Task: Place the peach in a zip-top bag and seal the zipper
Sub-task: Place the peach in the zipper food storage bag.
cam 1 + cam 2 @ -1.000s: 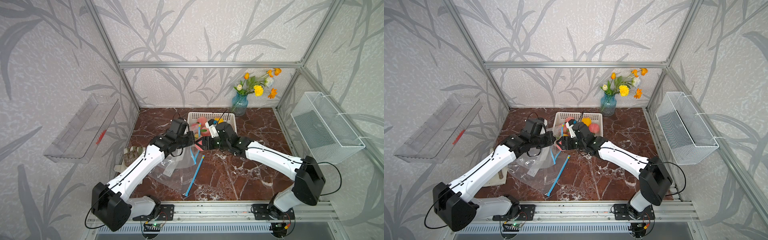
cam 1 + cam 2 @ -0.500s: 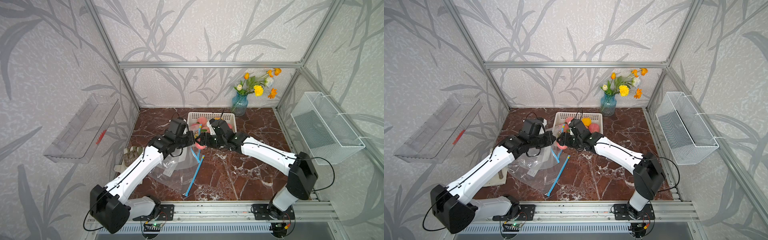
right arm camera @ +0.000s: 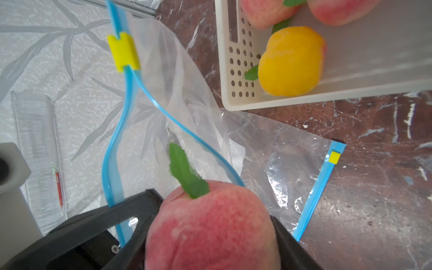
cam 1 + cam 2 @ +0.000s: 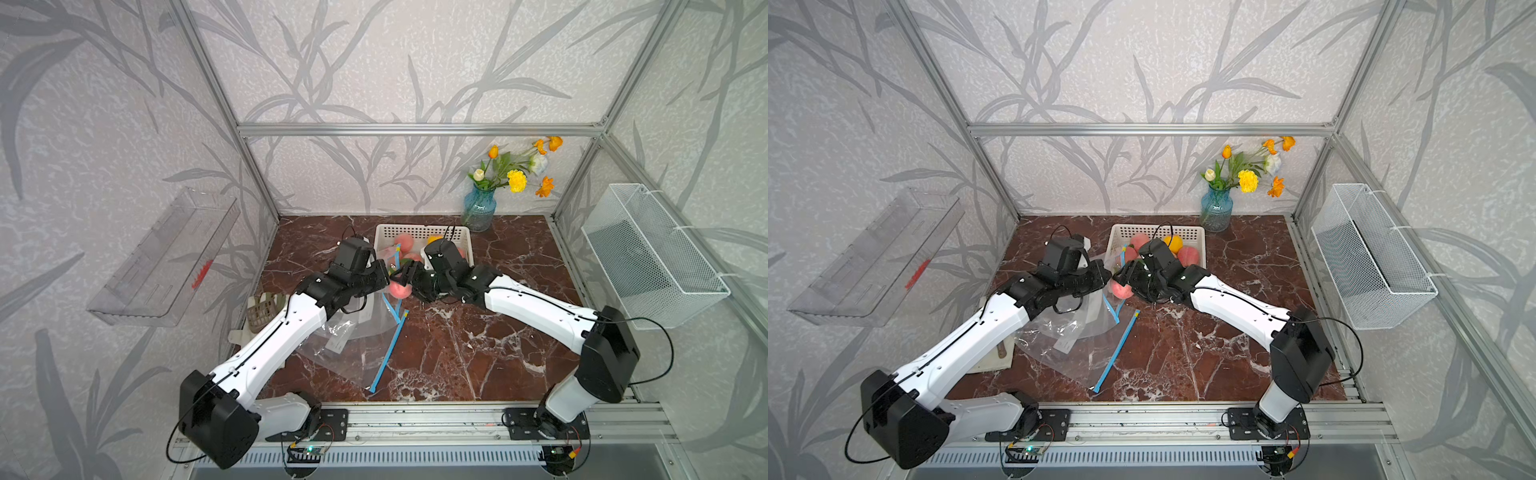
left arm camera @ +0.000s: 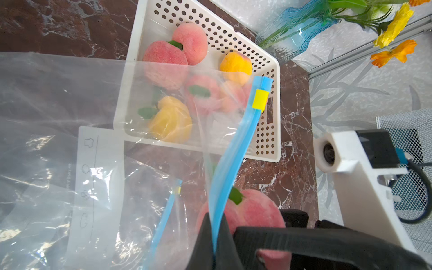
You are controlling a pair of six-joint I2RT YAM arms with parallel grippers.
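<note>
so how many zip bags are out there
2. The lifted bag has its zipper pinched in the left tool. The flat bag lies on the table. Overlapping plastic may hide another.

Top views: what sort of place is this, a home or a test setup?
Probably a staged robot test booth, not a home: an aluminium frame holds wallpapered panels, two arms sit on a front rail, and a marble-look table fills the floor.
</note>
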